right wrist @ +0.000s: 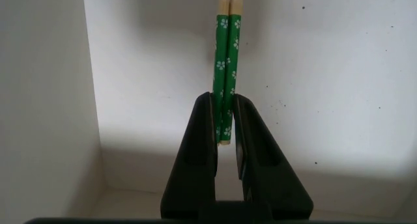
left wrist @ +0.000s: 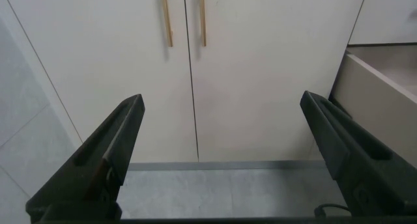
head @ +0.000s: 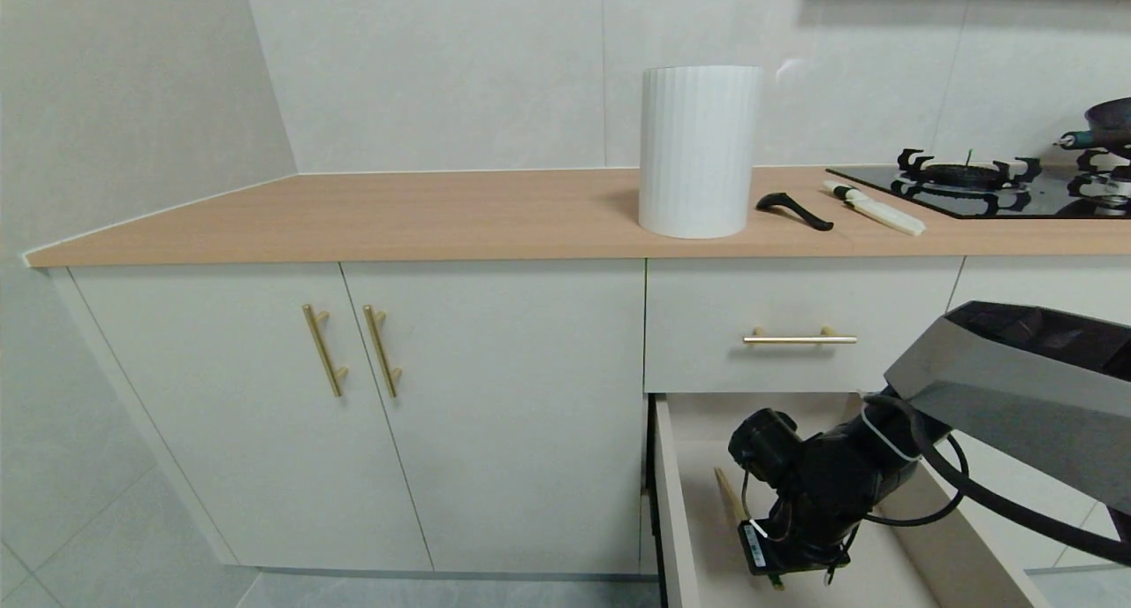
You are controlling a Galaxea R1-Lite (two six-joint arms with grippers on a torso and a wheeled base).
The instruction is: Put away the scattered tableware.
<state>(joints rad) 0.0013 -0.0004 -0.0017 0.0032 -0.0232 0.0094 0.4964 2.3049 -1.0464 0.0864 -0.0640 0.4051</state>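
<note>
The right gripper [right wrist: 223,101] is down in the open drawer [head: 673,502] at near right, jaws clenched on green chopsticks [right wrist: 227,48]. The left gripper [left wrist: 221,101] faces the cabinet doors [left wrist: 260,68], jaws released. A black utensil [head: 793,209] lies on the surface [head: 398,215], right of a canister [head: 698,153].

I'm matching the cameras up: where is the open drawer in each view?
Head view: open drawer, low, under the shut drawer.
Left wrist view: its side wall, beside the cabinet doors.
Right wrist view: its white floor, behind the chopsticks.
Shared landmark: gold door handles, head and left wrist.
</note>
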